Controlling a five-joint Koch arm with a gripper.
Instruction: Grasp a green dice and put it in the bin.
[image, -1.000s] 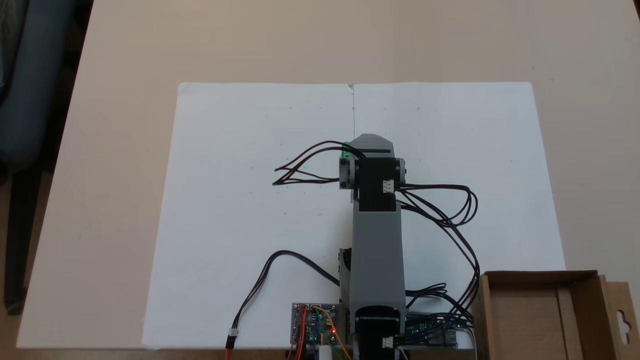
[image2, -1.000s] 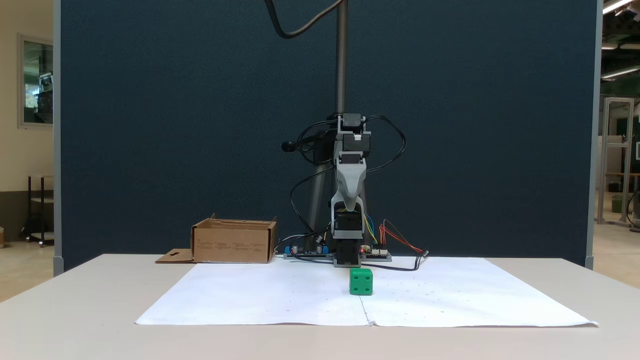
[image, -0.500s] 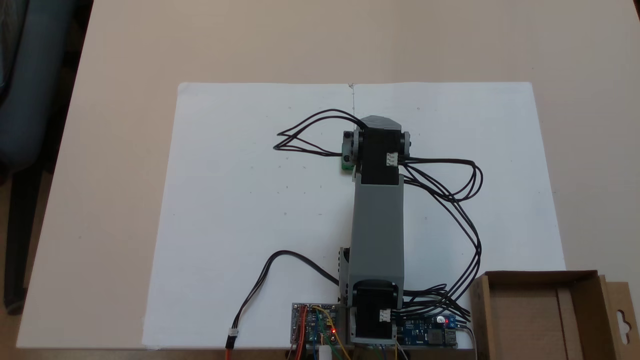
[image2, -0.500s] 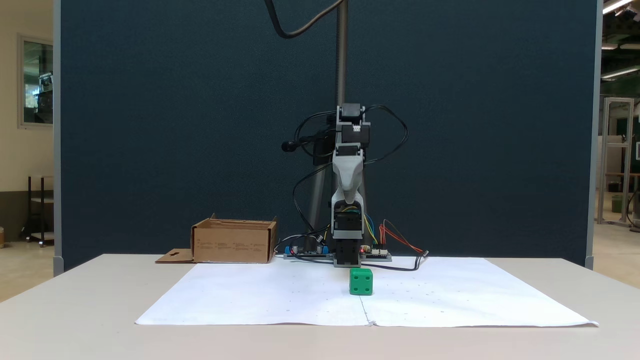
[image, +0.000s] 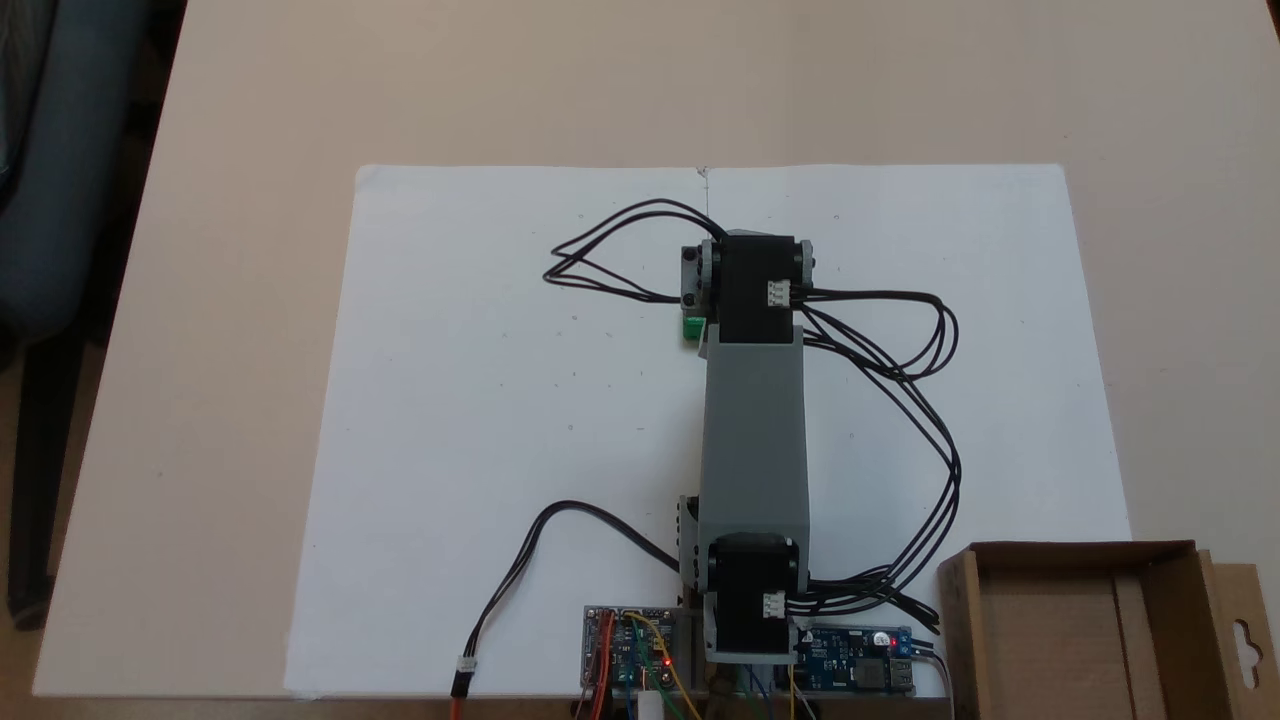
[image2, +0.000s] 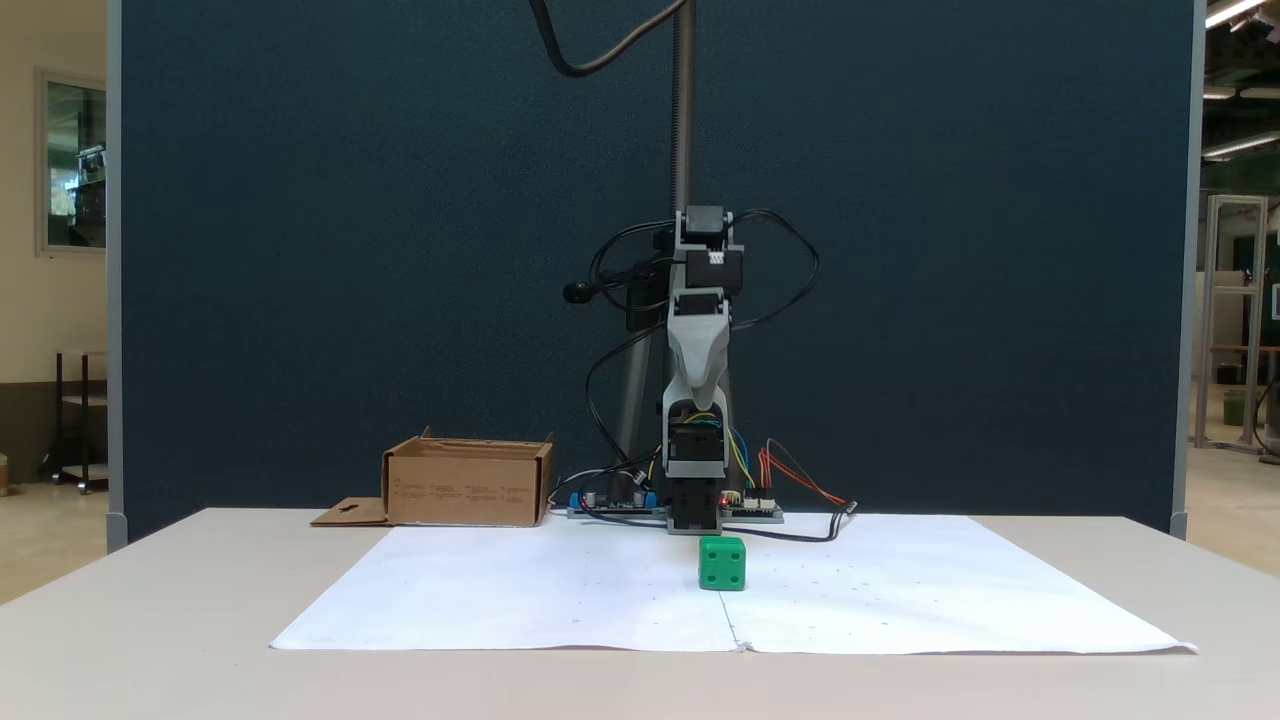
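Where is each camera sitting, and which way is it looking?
A fixed view: it sits high above the table and looks straight down at the white paper, showing the top of the arm, the green dice peeking out beside it, and the box.
Another fixed view: it sits low at the table's far edge, looking level at the arm's front, with the tool pointing down.
Shared: the arm, the green dice, the box and the paper.
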